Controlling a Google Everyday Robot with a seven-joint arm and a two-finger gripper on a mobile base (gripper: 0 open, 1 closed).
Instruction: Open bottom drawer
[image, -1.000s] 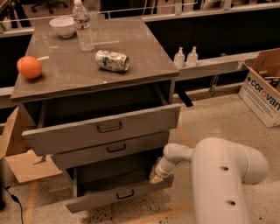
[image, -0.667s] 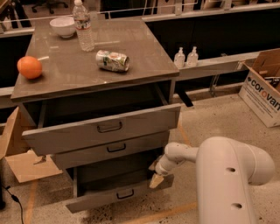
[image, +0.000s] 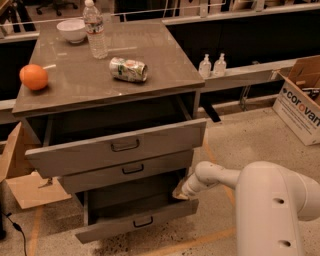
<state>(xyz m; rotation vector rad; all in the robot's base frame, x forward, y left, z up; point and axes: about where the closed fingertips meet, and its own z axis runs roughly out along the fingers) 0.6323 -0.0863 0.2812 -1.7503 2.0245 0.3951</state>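
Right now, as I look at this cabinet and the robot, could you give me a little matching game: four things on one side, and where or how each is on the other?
Things:
1. orange
2. can
3. bottom drawer
4. end effector

Places or states:
A. lying on its side near the middle of the cabinet top
B. at the right end of the bottom drawer's front
C. near the left edge of the cabinet top
D. pulled out, lowest in the cabinet

Pairs: 1-C, 2-A, 3-D, 4-B
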